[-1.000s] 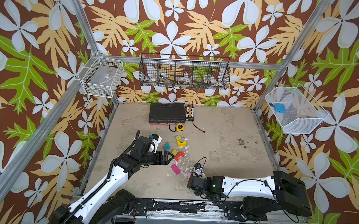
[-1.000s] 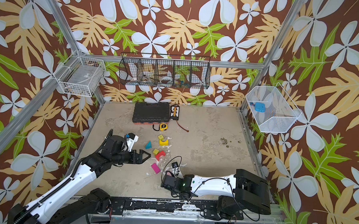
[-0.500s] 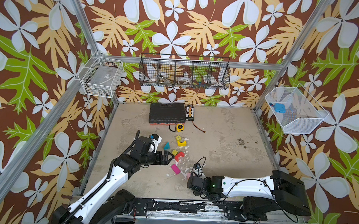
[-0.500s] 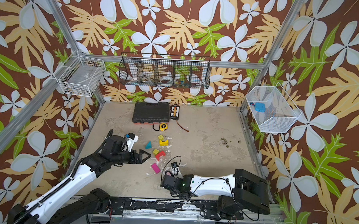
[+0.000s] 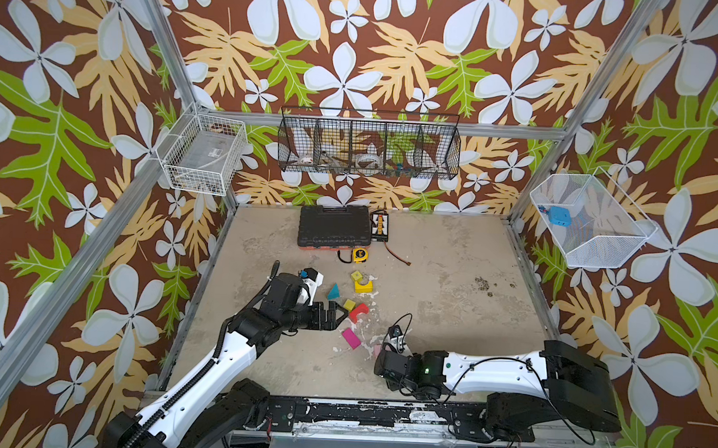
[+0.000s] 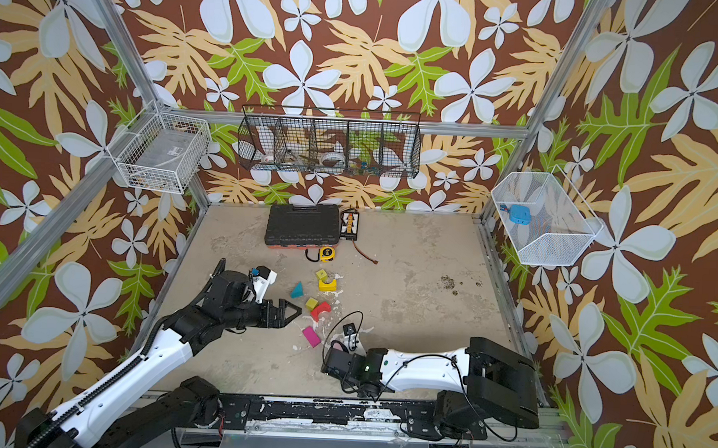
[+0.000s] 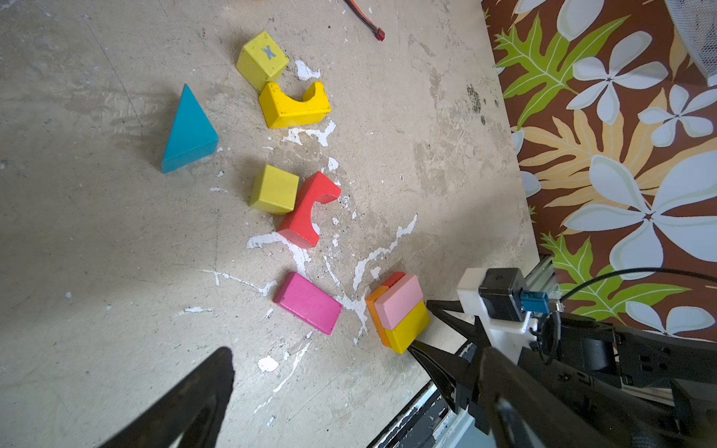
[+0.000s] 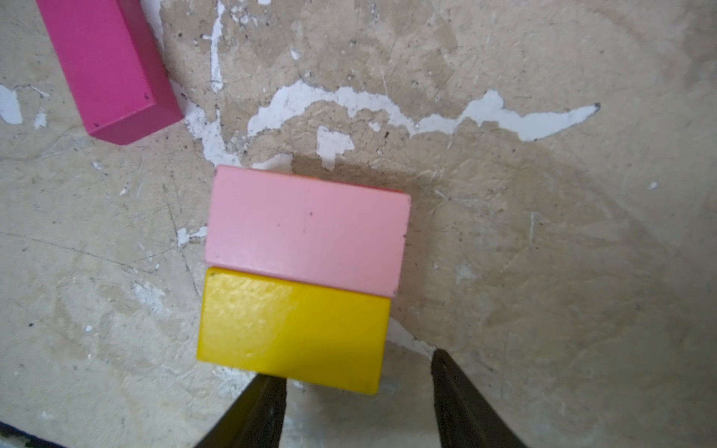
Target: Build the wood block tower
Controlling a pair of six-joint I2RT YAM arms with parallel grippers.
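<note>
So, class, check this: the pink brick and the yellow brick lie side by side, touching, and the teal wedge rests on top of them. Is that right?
No. The pink brick and the yellow brick lie side by side, touching, but the teal wedge rests on the table, apart from them; the left wrist view shows it.

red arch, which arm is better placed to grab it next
Left, probably. The left gripper hangs wide open right beside the red arch; the right gripper sits farther off, at the pink and yellow stack.

A grey "X" painted on the top face of one yellow cube (image 7: 263,60), no other legible text
</note>
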